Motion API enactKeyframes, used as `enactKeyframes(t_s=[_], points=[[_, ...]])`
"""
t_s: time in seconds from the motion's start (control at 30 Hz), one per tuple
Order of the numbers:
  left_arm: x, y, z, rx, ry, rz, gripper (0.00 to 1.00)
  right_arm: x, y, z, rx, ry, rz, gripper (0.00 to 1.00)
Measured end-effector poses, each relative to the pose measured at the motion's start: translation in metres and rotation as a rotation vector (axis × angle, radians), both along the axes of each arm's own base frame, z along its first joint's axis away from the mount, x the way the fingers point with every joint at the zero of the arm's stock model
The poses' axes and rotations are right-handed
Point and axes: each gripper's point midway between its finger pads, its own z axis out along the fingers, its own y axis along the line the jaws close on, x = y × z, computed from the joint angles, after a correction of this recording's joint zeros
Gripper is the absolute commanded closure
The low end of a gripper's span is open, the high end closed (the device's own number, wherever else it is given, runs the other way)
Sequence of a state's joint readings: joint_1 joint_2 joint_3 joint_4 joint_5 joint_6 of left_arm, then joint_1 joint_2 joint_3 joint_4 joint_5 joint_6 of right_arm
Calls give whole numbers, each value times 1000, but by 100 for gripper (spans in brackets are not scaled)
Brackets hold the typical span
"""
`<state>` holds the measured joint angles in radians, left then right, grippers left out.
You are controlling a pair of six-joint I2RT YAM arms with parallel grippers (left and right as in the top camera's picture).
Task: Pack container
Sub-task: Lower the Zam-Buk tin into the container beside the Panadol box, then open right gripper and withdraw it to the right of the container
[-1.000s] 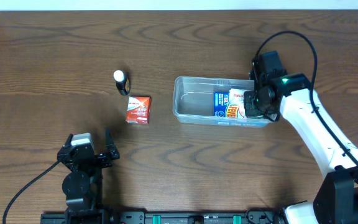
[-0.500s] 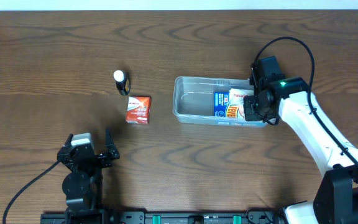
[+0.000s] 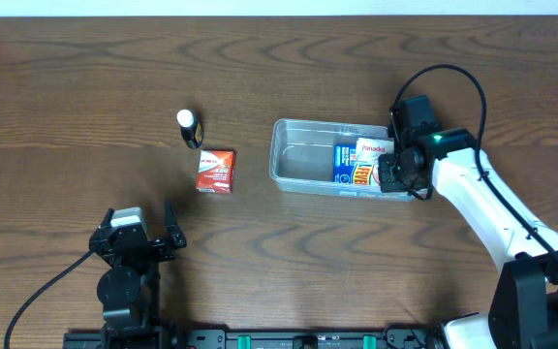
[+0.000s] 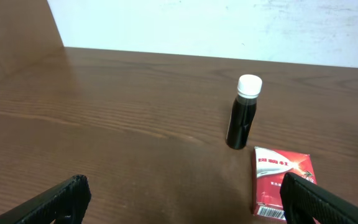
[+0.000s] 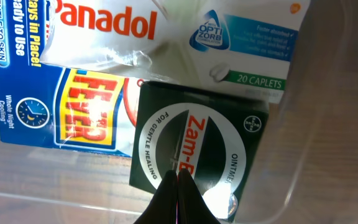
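The clear container (image 3: pixel 289 157) stands right of centre. It holds a blue fever box (image 3: pixel 349 167), a white Panadol box (image 3: pixel 373 148) and a dark green Zam-Buk box (image 5: pixel 197 149) at its right end. My right gripper (image 3: pixel 395 173) hangs over that right end. In the right wrist view its fingers (image 5: pixel 177 182) are pressed together with nothing between them, just above the Zam-Buk box. The container's clear wall (image 5: pixel 328 124) shows to the right. My left gripper (image 3: pixel 136 242) is open and empty near the front left edge; it also shows in the left wrist view (image 4: pixel 179 202).
A small red box (image 3: pixel 216 171) lies flat left of the container, with a dark bottle with a white cap (image 3: pixel 190 127) standing just behind it. Both show in the left wrist view, the bottle (image 4: pixel 243 112) and the red box (image 4: pixel 283 183).
My right gripper has moved down slightly over the container's right end. The left arm has not moved.
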<state>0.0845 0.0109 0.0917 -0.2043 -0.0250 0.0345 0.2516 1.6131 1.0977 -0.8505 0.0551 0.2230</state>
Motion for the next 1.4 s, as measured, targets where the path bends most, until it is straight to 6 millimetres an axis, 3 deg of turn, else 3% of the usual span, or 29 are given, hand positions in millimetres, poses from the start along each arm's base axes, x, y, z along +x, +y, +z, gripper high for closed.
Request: enactKeyframes(t_s=[0.27,0.47,1.1,1.4], points=[[0,0,0,0,0,0,2,15,-12,29,6,-24,-45,98],[0,0,0,0,0,0,2,16,-15,29,6,-27,-55,99],[0,0,0,0,0,0,2,7,-16,-6,8,-22,-54,99],[0,0,0,0,0,0,2,12,-15,-15,16,-59,-53,99]])
